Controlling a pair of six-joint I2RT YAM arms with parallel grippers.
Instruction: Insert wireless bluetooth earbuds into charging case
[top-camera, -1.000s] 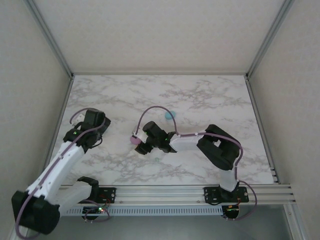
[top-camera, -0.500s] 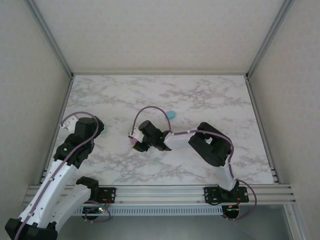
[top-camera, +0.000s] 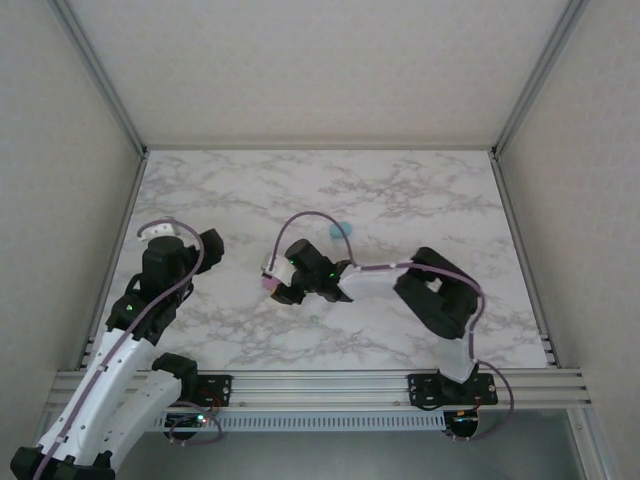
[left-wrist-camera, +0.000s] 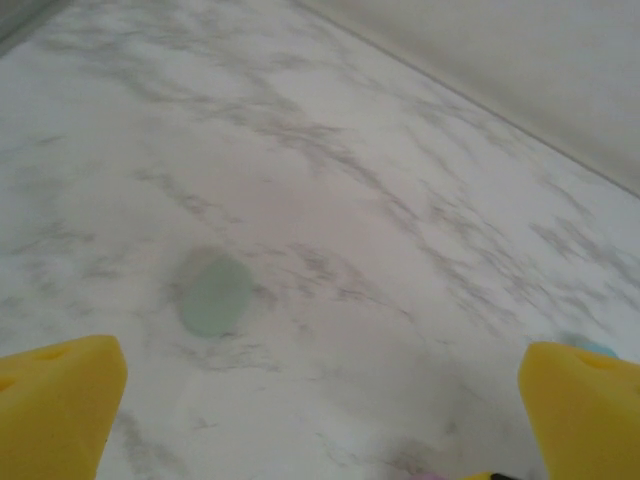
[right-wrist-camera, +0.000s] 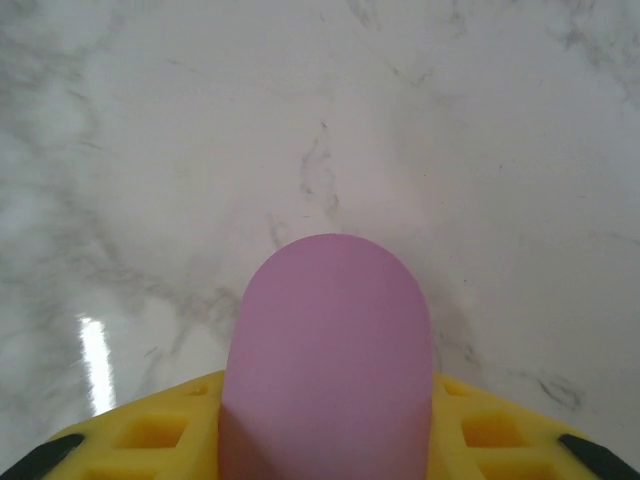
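A pink oval charging case (right-wrist-camera: 326, 350) lies flat on the marble table, and the yellow fingers (right-wrist-camera: 150, 435) of my right gripper (right-wrist-camera: 326, 405) press on both of its sides. From above, that right gripper (top-camera: 276, 286) is left of centre with the pink case (top-camera: 268, 283) at its tip. My left gripper (top-camera: 207, 250) is at the table's left with its jaws wide open (left-wrist-camera: 322, 400) and nothing between them. A mint green case (left-wrist-camera: 213, 293) lies ahead of it. A tiny mint speck (top-camera: 315, 320), possibly an earbud, lies near the front.
A cyan case (top-camera: 341, 230) sits behind the right gripper, and its edge (left-wrist-camera: 590, 347) peeks over the left gripper's right finger. Walls and aluminium posts enclose the marble table (top-camera: 420, 200). The arm bases stand on a rail (top-camera: 330, 385) along the near edge.
The right jaws have drawn in onto the pink case. The left arm has swung its wrist and now points to the back of the table, its jaws staying wide open.
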